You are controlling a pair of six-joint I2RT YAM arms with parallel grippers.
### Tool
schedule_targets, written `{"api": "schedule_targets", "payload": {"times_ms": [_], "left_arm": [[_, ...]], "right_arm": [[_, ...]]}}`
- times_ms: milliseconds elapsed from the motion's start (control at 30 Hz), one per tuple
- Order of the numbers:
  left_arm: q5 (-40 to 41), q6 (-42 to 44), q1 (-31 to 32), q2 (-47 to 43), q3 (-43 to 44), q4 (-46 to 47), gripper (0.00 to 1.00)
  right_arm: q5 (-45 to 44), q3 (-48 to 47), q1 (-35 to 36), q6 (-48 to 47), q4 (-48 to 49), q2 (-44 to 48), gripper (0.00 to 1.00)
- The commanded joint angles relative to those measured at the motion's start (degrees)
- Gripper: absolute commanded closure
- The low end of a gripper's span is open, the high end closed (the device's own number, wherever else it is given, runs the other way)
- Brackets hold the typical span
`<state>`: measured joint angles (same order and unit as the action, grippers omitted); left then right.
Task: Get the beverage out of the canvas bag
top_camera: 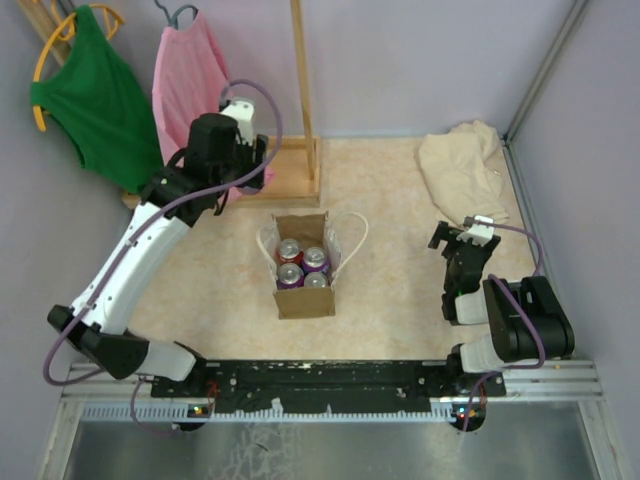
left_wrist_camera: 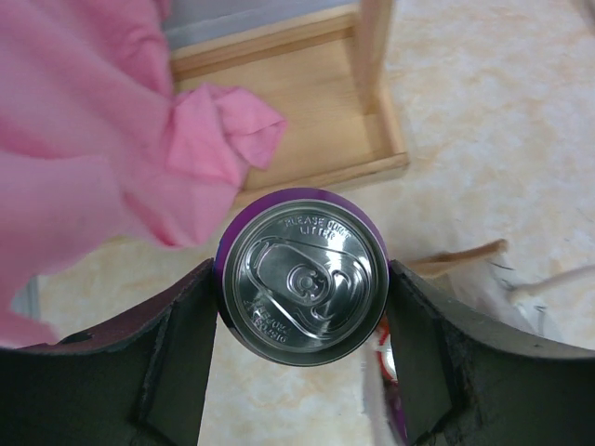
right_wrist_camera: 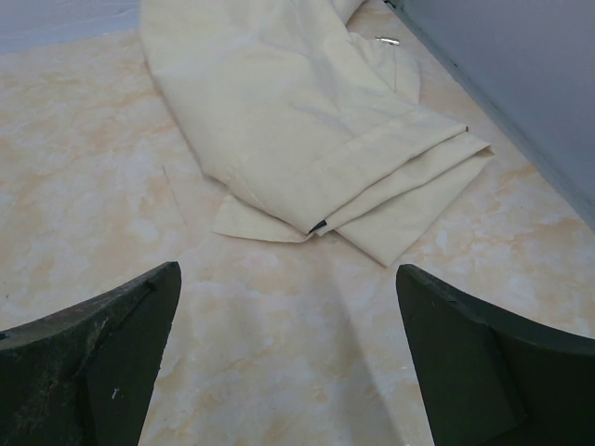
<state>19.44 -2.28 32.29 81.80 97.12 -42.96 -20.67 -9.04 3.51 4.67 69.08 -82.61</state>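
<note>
**Beverage clear of the bag, held by the left arm**

Left gripper (left_wrist_camera: pixel 299 279) is closed on a purple can (left_wrist_camera: pixel 302 243). Its fingers (left_wrist_camera: pixel 177 362) press opposite sides, so the can is held tilted with its lid facing the wrist camera. A side grip of this kind probably serves to keep the can steady.

In the overhead view the left arm (top_camera: pixel 150 240) sweeps from the lower left of the frame to the upper centre-left. Its wrist is turned downward beside the pink garment (top_camera: pixel 190 80) and near the wooden stand (top_camera: pixel 300 150).

The canvas bag (top_camera: pixel 303 300) stands open at centre frame, apart from the held can, with four other cans (top_camera: pixel 302 267) upright inside.

The right gripper (right_wrist_camera: pixel 288 279) sits at the right of the frame, spread wide and holding nothing. It points toward the cream cloth (right_wrist_camera: pixel 279 121), seemingly parked out of the way.
</note>
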Motion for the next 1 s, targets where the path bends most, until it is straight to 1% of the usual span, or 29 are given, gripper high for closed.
{"api": "schedule_targets", "payload": {"times_ms": [0, 100, 200, 533, 700, 967], "left_arm": [[3.4, 1.3, -4.2, -5.7, -3.2, 3.6, 1.00], [2.7, 0.2, -6.8, -8.3, -8.5, 3.9, 1.00], [-0.6, -1.5, -8.2, -10.8, -14.4, 5.2, 1.00], [-6.0, -8.4, -8.5, -17.5, -33.4, 9.0, 1.00], [-4.4, -11.0, -8.5, -19.5, -42.3, 14.1, 1.00], [-3.5, -12.7, -9.6, -18.9, -51.4, 24.1, 1.00]], "right_arm": [[0.0, -0.4, -0.3, -0.6, 2.4, -0.2, 0.01], [-0.1, -0.4, -0.3, -0.5, 2.4, -0.2, 0.01], [0.0, -0.4, -0.3, -0.5, 2.4, -0.2, 0.01], [0.0, -0.4, -0.3, -0.6, 2.4, -0.1, 0.01], [0.0, -0.4, -0.3, -0.5, 2.4, -0.1, 0.01], [0.0, -0.4, -0.3, -0.6, 2.5, -0.1, 0.01]]}}
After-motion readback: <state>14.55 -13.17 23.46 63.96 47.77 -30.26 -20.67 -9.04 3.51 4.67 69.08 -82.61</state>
